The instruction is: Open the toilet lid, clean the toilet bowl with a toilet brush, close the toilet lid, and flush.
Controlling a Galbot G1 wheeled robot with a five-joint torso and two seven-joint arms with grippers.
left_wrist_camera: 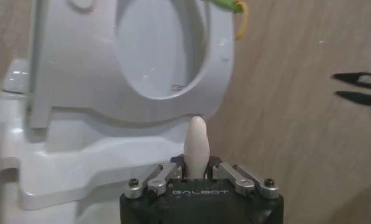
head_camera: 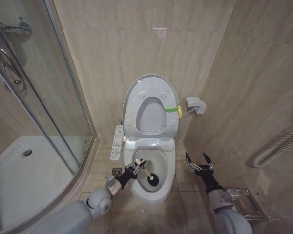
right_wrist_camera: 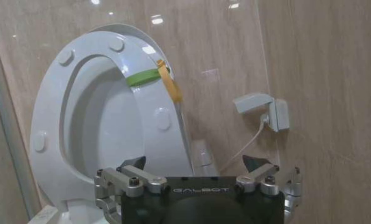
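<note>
The toilet lid (head_camera: 136, 92) is mostly hidden behind the raised seat (head_camera: 158, 97). Can't make out any stain in the toilet bowl (head_camera: 162, 161) from here, and the toilet brush (head_camera: 147, 174) handle disappears into the left gripper (head_camera: 135, 168).

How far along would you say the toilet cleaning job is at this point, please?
Opening looks done: the toilet lid stands upright against the wall with the seat raised too. Cleaning is in hand: the left gripper is shut on the toilet brush, whose dark head sits inside the toilet bowl. The right gripper waits open beside the bowl. Closing the lid and flushing are left.
</note>
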